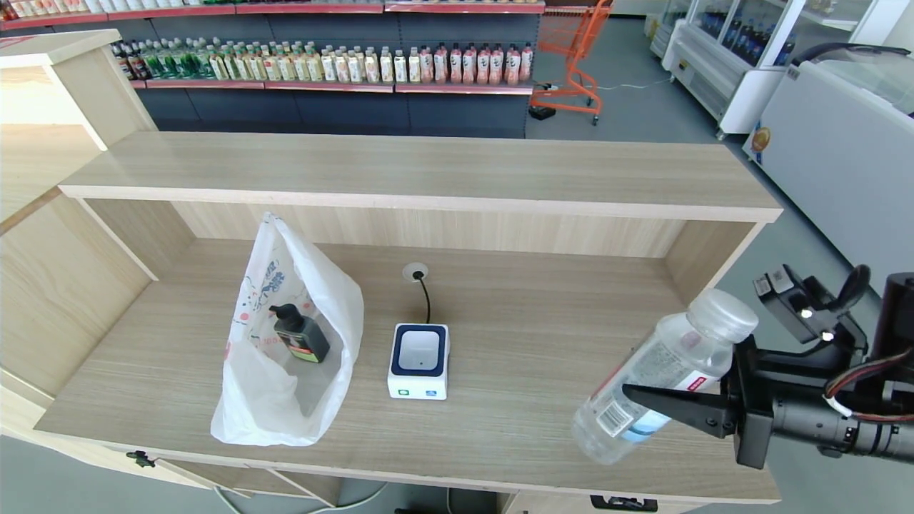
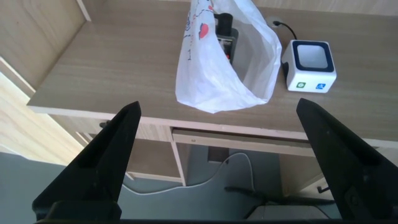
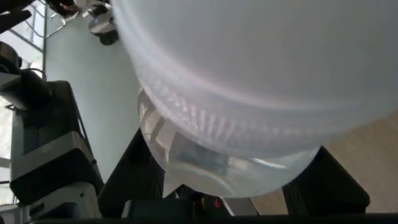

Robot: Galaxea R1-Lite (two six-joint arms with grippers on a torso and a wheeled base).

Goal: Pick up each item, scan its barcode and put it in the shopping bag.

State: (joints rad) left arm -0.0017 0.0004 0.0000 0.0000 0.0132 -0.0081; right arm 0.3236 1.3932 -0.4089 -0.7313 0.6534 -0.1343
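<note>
My right gripper [image 1: 682, 401] is shut on a clear water bottle [image 1: 660, 375], held tilted above the counter's right front, cap up and barcode label facing outward. The same bottle [image 3: 249, 93] sits right against the right wrist camera. A white scanner [image 1: 419, 360] with a dark-framed window rests at the counter's middle, its cable running back to a hole. To the scanner's left stands a white shopping bag [image 1: 285, 343], open, with a dark pump bottle [image 1: 300, 334] inside. My left gripper [image 2: 217, 162] hangs open above and out past the counter's front edge, facing the shopping bag [image 2: 224, 62] and scanner [image 2: 311, 65].
The wooden counter [image 1: 528, 335] has a raised back shelf [image 1: 428, 171] and side walls. Bare counter lies between scanner and bottle. Behind are drink shelves [image 1: 321, 64], an orange cart [image 1: 578, 57] and freezers [image 1: 835, 135].
</note>
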